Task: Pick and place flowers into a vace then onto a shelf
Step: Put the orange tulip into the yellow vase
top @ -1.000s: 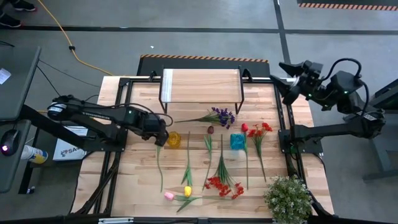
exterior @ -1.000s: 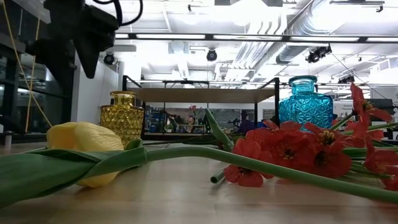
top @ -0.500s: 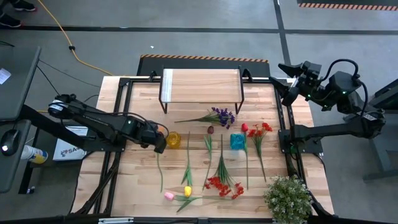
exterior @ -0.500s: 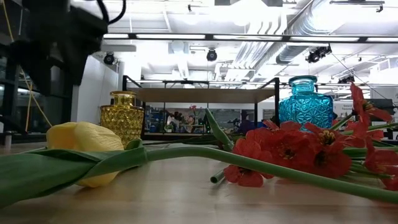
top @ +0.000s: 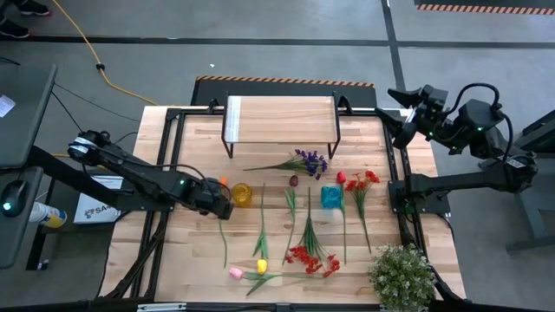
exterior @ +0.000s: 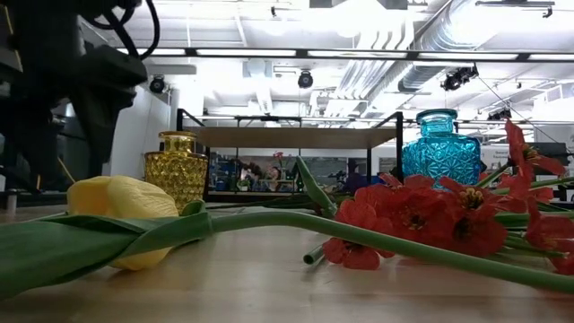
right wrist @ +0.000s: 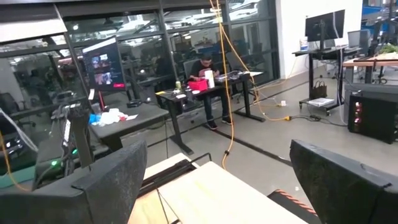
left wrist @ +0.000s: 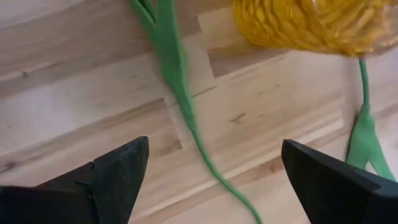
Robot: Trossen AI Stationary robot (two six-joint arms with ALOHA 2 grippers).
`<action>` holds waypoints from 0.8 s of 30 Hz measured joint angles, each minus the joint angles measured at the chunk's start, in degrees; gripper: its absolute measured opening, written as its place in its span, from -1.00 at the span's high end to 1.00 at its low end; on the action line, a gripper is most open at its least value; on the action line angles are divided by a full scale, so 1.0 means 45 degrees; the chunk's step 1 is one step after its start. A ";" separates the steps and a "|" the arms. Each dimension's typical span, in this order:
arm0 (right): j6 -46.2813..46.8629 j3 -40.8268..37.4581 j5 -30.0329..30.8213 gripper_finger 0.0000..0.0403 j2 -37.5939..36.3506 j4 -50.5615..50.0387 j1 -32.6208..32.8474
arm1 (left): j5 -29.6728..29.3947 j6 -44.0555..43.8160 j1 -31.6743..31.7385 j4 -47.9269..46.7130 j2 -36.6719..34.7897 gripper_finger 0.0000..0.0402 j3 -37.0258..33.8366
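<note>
Long-stemmed flowers lie on the wooden table: a purple spray (top: 308, 160), red blooms (top: 359, 182), red sprays (top: 312, 258), and pink (top: 235, 272) and yellow (top: 261, 266) tulips. My left gripper (top: 217, 203) points down, open, just left of the yellow vase (top: 242, 194). In its wrist view the fingers (left wrist: 118, 168) stand on either side of a green stem (left wrist: 180, 93) lying flat on the wood, without touching it. A blue vase (top: 330, 197) stands further right. The shelf (top: 279, 120) stands at the far edge. My right gripper (top: 401, 111) waits open, raised at the far right.
A bushy potted plant (top: 401, 276) stands at the near right corner. In the low view the yellow tulip (exterior: 121, 208) and red blossoms (exterior: 421, 217) lie close in front. Black frame rails (top: 169, 165) run along both table sides. A person sits at a desk in the room (right wrist: 205, 71).
My left gripper has come down toward the table and a little toward its near edge, rolling at the wrist, and now hangs low over the green stem beside the yellow vase. Its fingers stay open. The flowers and vases have not moved.
</note>
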 joint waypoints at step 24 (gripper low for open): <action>0.0087 0.0000 -0.0561 -0.90 -0.0005 -0.0677 -0.0004 | -0.0120 -0.0256 -0.0005 0.1218 0.1730 -0.99 -0.0177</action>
